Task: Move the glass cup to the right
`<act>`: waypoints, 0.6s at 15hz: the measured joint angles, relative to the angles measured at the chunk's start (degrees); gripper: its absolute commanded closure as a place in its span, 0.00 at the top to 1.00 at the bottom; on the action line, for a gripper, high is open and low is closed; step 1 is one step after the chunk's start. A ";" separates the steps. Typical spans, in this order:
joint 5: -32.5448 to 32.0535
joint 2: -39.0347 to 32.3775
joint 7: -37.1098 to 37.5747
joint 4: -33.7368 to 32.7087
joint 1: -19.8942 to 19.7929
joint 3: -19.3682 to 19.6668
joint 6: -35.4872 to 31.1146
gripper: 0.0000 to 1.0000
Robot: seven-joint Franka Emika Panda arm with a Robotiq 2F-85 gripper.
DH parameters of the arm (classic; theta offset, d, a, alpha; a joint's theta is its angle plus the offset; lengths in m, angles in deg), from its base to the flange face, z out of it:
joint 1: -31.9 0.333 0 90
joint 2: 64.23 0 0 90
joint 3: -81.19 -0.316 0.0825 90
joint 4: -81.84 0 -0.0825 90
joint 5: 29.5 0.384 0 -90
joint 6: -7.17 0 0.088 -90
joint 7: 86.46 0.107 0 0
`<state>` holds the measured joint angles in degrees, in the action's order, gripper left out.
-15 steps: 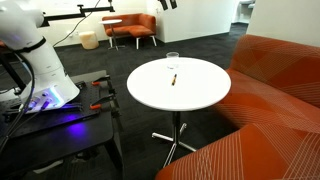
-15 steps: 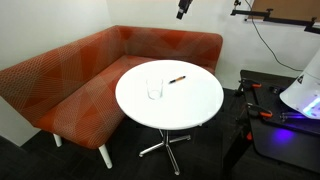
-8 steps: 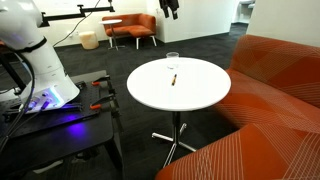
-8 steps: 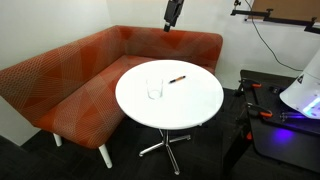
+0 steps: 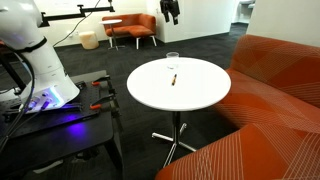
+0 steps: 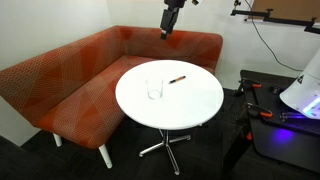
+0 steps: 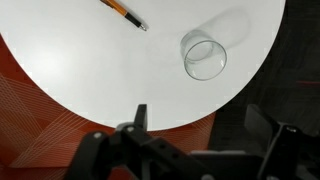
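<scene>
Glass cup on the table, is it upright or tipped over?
Upright: the glass cup stands on its base on the table, round rim facing up in the wrist view.

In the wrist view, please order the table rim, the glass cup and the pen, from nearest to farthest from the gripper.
1. Table rim, just ahead of the gripper.
2. Glass cup, right of centre.
3. Pen, top left.

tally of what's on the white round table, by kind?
glass cup: 1
pen: 1
total: 2
</scene>
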<state>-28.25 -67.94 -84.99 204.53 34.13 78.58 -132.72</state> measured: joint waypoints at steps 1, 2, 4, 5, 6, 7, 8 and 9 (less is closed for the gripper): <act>0.00 -0.13 0.01 0.08 -0.02 0.03 0.00 1.00; 0.00 -0.46 0.01 0.09 -0.02 0.04 -0.03 1.00; -0.11 -1.93 0.03 0.06 -0.03 0.04 -1.22 1.00; -0.12 -3.03 0.03 0.05 -0.02 0.04 -2.51 1.00; -0.10 -4.28 0.02 -0.02 -0.01 0.03 -3.89 1.00; -0.06 -5.53 -0.01 -0.11 0.00 0.00 -5.20 1.00; -0.06 -6.82 -0.01 -0.23 0.02 0.00 -6.48 1.00; -0.06 -8.16 -0.01 -0.49 0.02 -0.03 -7.58 1.00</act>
<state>-28.31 -76.10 -85.01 204.04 34.15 78.56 -140.30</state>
